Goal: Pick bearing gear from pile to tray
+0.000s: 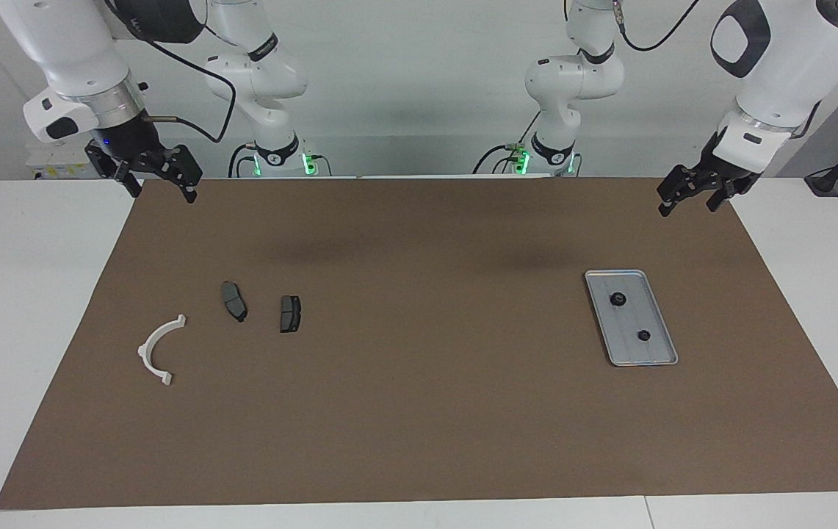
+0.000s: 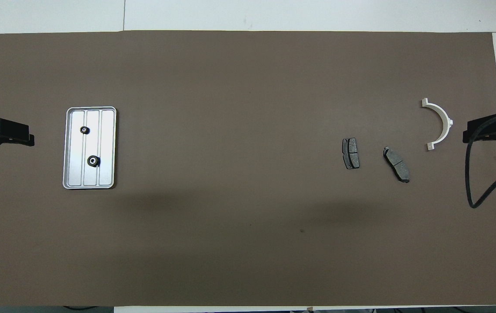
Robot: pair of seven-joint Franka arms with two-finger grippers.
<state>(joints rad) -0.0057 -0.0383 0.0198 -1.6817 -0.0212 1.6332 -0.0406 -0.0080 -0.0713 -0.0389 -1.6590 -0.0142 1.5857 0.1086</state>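
Observation:
The silver-grey tray (image 1: 646, 312) (image 2: 108, 143) lies on the brown mat toward the left arm's end of the table. In it sit two small black bearing gears (image 1: 618, 299) (image 2: 93, 161), the other (image 1: 643, 336) (image 2: 84, 129) farther from the robots. The pile lies toward the right arm's end: a white curved arc (image 1: 158, 349) (image 2: 441, 124) and two dark grey pads (image 1: 233, 300) (image 2: 396, 164), (image 1: 290, 314) (image 2: 351, 153). My left gripper (image 1: 687, 203) (image 2: 26, 138) hangs open and empty over the mat's edge beside the tray. My right gripper (image 1: 161, 192) (image 2: 467, 132) hangs open and empty beside the arc.
The brown mat (image 1: 419, 411) covers most of the white table (image 1: 29, 308). A black cable (image 2: 474, 191) loops down from the right arm over the mat's end.

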